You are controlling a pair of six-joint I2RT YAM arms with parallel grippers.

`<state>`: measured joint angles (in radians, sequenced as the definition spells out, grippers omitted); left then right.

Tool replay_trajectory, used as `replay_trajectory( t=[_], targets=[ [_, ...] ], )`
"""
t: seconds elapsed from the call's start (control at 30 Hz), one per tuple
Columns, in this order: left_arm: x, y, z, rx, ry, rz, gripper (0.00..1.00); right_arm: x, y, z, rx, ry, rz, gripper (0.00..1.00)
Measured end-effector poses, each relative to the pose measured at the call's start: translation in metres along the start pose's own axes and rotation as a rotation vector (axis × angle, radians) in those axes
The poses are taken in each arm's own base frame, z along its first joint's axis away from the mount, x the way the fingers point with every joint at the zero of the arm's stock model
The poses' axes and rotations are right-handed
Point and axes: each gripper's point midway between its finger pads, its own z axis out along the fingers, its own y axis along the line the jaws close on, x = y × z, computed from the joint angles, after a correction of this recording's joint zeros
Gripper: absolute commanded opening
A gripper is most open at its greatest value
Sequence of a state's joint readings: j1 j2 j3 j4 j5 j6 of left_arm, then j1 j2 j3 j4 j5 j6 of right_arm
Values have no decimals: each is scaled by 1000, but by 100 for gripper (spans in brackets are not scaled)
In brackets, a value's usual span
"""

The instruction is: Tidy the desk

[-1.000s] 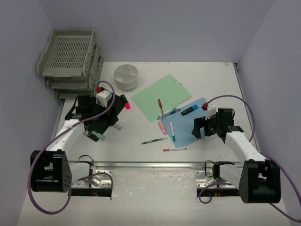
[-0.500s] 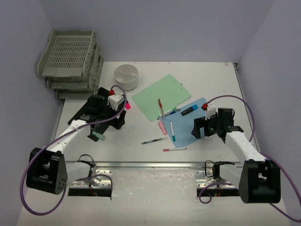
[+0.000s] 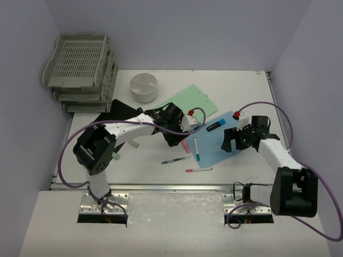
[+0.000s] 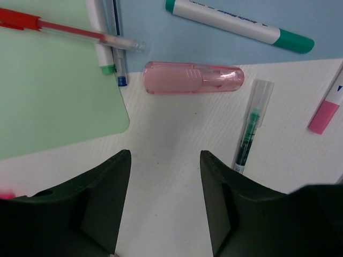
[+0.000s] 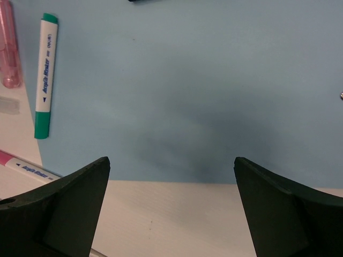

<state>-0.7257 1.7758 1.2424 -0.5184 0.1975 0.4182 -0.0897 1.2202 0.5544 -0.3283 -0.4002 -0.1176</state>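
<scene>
On the white desk (image 3: 241,85) lie a green folder (image 3: 185,104) and a blue folder (image 3: 214,150) with pens scattered around them. My left gripper (image 4: 165,155) hovers open over bare desk, nothing between its fingers; a pink translucent cap (image 4: 193,77) lies just ahead of it. A green pen (image 4: 249,134) lies by its right finger, a green marker (image 4: 241,24) on the blue folder, and a red pen (image 4: 69,32) on the green folder. My right gripper (image 5: 171,160) stands wide open over the blue folder's near edge (image 5: 187,107).
Grey stacked trays (image 3: 80,69) stand at the back left, a white round dish (image 3: 143,87) beside them. A black flat object (image 3: 115,110) lies under the left arm. A pink marker (image 3: 198,169) and a blue highlighter (image 3: 214,126) lie near the blue folder. A metal rail (image 3: 161,187) runs along the near edge.
My left arm has swung from the left side of the desk to the pens in the middle, and its jaws have narrowed. The right gripper has barely shifted.
</scene>
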Motion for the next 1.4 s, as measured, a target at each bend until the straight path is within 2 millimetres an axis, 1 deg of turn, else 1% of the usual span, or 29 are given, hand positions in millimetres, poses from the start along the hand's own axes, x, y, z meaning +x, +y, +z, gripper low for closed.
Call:
replay_trajectory(
  t=[0.07, 0.17, 0.3, 0.43, 0.53, 0.77, 0.93, 1.07, 1.23, 1.4],
  targets=[
    [1, -2, 8, 21, 50, -2, 47, 1, -8, -1, 16, 7, 23, 99],
    [-3, -8, 22, 44, 97, 9, 45, 8, -14, -3, 29, 27, 54, 99],
    [3, -24, 34, 77, 162, 31, 48, 14, -15, -3, 28, 52, 75, 99],
    [16, -40, 38, 111, 225, 46, 48, 16, -14, -3, 22, 68, 82, 99],
    [19, -49, 39, 127, 248, 57, 49, 17, -14, -3, 21, 72, 82, 99],
    [11, -66, 46, 161, 256, 75, 48, 17, -15, -3, 26, 75, 83, 99],
    [4, -69, 55, 170, 257, 66, 45, 18, -17, -3, 40, 80, 83, 99],
    [3, -72, 62, 163, 271, 63, 38, 18, -19, -4, 52, 82, 86, 99],
    [3, -74, 64, 144, 278, 63, 29, 19, -24, -4, 73, 84, 94, 99],
    [3, -72, 67, 108, 274, 61, 9, 20, -26, -4, 81, 88, 102, 99]
  ],
)
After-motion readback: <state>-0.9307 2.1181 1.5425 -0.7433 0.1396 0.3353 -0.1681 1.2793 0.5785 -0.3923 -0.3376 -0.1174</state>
